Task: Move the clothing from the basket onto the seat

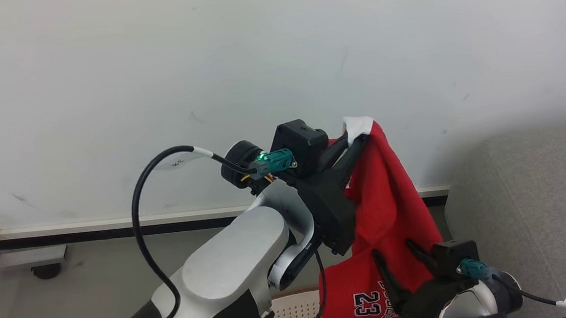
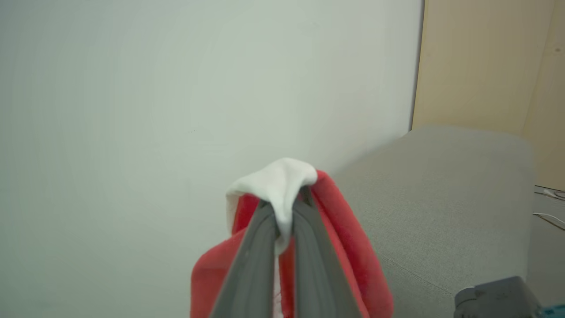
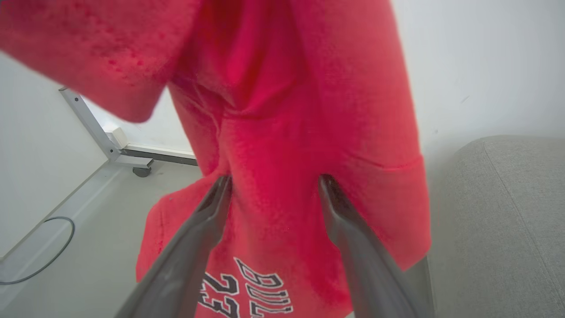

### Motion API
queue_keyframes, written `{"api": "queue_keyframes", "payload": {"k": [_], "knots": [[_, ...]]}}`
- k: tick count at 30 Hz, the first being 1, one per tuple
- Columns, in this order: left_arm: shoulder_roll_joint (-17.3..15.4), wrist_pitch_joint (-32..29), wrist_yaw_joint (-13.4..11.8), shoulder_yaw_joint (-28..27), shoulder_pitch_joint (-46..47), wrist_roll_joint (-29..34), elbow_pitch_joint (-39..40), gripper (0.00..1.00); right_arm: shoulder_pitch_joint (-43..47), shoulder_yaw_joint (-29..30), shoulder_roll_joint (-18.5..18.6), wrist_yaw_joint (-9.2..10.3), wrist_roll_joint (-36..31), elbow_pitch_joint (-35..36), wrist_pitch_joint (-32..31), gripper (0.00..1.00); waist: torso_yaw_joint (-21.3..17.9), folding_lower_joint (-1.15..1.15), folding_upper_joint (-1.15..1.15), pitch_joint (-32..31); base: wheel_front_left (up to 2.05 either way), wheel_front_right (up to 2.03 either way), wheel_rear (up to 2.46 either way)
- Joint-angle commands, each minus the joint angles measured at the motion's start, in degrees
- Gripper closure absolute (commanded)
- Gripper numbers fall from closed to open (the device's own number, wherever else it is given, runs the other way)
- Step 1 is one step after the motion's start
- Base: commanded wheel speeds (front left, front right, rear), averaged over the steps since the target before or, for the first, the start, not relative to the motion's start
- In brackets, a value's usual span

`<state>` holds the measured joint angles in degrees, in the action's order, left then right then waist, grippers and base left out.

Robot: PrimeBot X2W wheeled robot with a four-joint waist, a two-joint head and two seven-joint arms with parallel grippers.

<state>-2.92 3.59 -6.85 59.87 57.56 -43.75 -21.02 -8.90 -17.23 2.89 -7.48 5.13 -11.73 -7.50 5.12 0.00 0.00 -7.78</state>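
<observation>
The clothing [image 1: 389,206] is gripped by the closed left jaws and held high above the basket [image 1: 299,311] to hang clear; the right jaws are spread open, perhaps touching it.

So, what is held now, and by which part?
The left gripper pinches the red jersey by its white edge; the right gripper is open.
</observation>
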Motion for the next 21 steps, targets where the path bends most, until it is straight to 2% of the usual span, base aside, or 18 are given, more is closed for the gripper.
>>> {"api": "queue_keyframes", "payload": {"k": [1,11,17,18,19,20,21], "knots": [[0.1,-0.2,-0.1,0.3,0.0,-1.3,1.1,1.0,-0.3,-0.4,0.0,-0.02,1.1,-0.4,0.5,0.0,0.1,0.0,0.0,-0.1,0.0,0.0,0.0],[0.0,-2.0,-1.2,2.5,-0.1,-6.0,8.5,1.0,-2.8,-1.9,0.0,-0.02,6.3,-3.9,3.5,0.0,0.8,0.0,0.0,-0.3,0.0,0.0,0.0],[0.0,-2.9,-2.2,3.1,-0.4,-9.6,13.3,1.0,-4.6,-1.6,0.0,-0.02,6.9,-6.9,5.0,0.0,1.2,0.0,0.0,-0.3,0.0,0.0,0.0],[0.0,-2.9,-2.4,3.0,-0.4,-10.1,13.9,1.0,-4.7,-1.4,0.0,-0.02,7.0,-7.4,5.0,0.1,1.2,0.0,0.0,-0.3,0.0,0.0,0.0],[0.1,-3.0,-2.8,3.0,-0.4,-10.6,14.4,1.0,-4.9,-1.1,0.0,-0.02,6.9,-7.8,5.3,0.42,1.2,0.0,0.0,-0.3,0.0,0.0,0.0],[0.0,-3.2,-3.0,3.0,-0.1,-10.7,14.6,1.0,-5.2,-1.0,0.0,-0.02,6.9,-8.2,5.5,0.97,1.1,0.0,0.0,-0.2,0.0,0.0,0.0],[0.0,-3.3,-3.3,3.0,-0.1,-11.0,14.8,1.0,-5.5,-1.0,0.0,-0.02,6.8,-8.5,5.7,1.0,1.1,0.0,0.0,-0.2,0.0,0.0,0.0]]}}
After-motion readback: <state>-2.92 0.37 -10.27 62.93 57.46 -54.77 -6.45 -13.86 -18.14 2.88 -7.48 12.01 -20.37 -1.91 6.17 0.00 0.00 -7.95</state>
